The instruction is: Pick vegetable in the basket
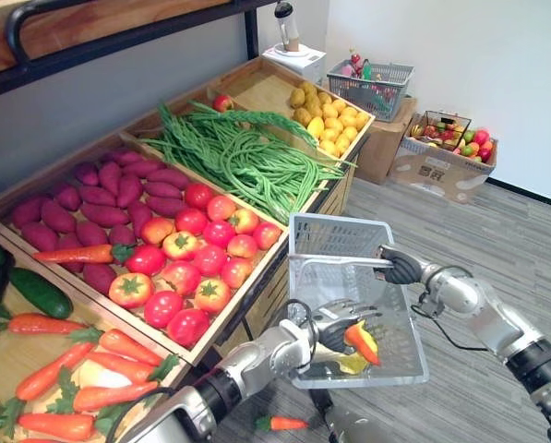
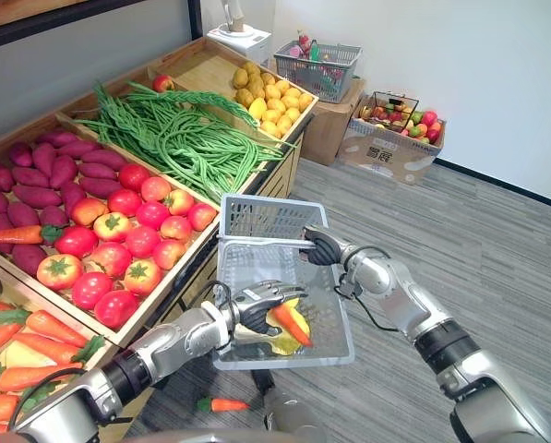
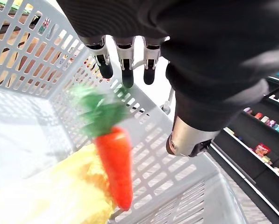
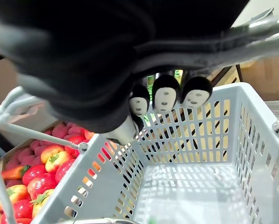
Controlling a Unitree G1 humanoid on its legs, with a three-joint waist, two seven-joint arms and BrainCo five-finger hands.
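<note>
Facing me was the wooden stand [image 1: 243, 305], its crates full of green beans [image 1: 247, 157] and tomatoes [image 1: 201, 258]. The grey basket [image 1: 335, 235] hung just off the stand's front edge. My right hand [image 1: 401, 266] was curled round its wire handle at the right rim. My left hand [image 1: 335, 318] sat over the basket's near left rim, fingers loose and spread, gripping nothing. The carrot [image 1: 363, 343] was inside the basket by the near edge, tilted on a yellow item [image 1: 349, 365], clear of my fingertips [image 3: 127, 77]. A smaller carrot [image 1: 281, 424] lay on the floor.
</note>
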